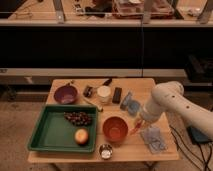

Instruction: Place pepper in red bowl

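The red bowl (115, 129) stands on the wooden table (125, 150), right of the green tray. My gripper (137, 125) hangs at the end of the white arm (167, 102), just off the bowl's right rim. It is shut on the pepper (135, 130), a small orange-red shape poking down from the fingers, well above the tabletop. The inside of the bowl shows plain and smooth.
A green tray (47, 137) holds dark grapes (77, 118) and a round orange fruit (81, 136). A purple bowl (66, 93), white cup (104, 93), black bar (117, 95), two bluish packets (130, 103) (153, 139) and a small metal cup (105, 150) share the table.
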`<state>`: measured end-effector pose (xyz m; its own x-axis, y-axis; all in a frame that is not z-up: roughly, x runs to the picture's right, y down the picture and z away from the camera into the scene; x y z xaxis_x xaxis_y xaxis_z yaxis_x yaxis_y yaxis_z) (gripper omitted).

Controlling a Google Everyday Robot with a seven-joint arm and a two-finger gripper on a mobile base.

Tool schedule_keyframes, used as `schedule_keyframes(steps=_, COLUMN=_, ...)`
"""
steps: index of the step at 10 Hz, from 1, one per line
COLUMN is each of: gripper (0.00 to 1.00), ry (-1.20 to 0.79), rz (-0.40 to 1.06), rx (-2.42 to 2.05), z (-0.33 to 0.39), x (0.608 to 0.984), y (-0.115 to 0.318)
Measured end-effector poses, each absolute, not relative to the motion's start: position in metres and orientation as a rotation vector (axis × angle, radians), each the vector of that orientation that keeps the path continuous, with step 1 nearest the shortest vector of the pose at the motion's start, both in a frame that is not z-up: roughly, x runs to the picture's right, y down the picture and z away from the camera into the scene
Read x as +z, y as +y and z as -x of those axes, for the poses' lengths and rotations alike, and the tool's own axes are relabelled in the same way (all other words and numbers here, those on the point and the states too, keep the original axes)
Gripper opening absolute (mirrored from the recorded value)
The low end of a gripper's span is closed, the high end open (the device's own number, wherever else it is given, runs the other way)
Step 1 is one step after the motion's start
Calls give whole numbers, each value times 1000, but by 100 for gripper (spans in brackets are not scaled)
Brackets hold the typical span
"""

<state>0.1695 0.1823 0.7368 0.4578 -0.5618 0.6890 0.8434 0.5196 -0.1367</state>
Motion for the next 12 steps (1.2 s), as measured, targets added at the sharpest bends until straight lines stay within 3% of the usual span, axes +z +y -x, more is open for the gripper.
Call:
schedule_keyframes(steps=6, gripper=0, ry=-871, rz=520, rx=-1046, z=-70, x=769, y=227)
schedule_keyframes(steps=12, gripper=0, ry=-758, rz=417, rx=-1133, z=-78, x=734, y=187)
